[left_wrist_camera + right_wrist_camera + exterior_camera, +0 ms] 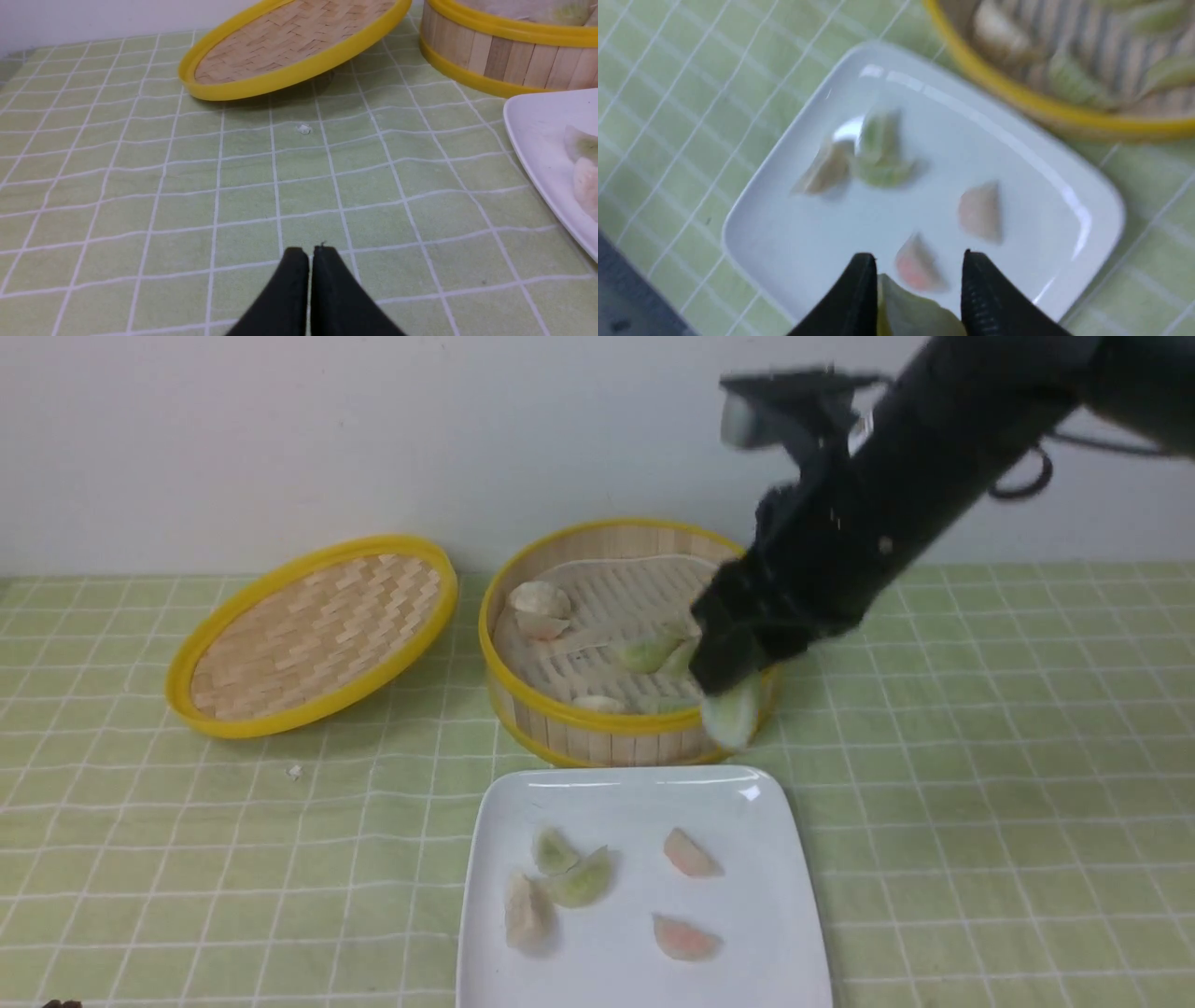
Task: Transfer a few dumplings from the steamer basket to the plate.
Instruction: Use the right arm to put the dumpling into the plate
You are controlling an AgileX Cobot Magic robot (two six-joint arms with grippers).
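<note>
My right gripper (726, 689) is shut on a pale green dumpling (733, 714) and holds it in the air over the front rim of the steamer basket (597, 719), just behind the plate (635, 793). In the right wrist view the dumpling (910, 312) sits between the fingers, above the plate (1017, 154). At least three more green dumplings (649, 653) lie in the basket, and two (581, 882) lie on the plate. My left gripper (310, 249) is shut and empty, low over the cloth, left of the plate (537, 135).
The woven yellow-rimmed lid (313, 635) leans left of the steamer. Whitish dumplings (540, 600) lie in the basket. Two pinkish dumplings (691, 854) and a whitish one (526, 913) lie on the plate. A small crumb (295, 771) lies on the green checked cloth.
</note>
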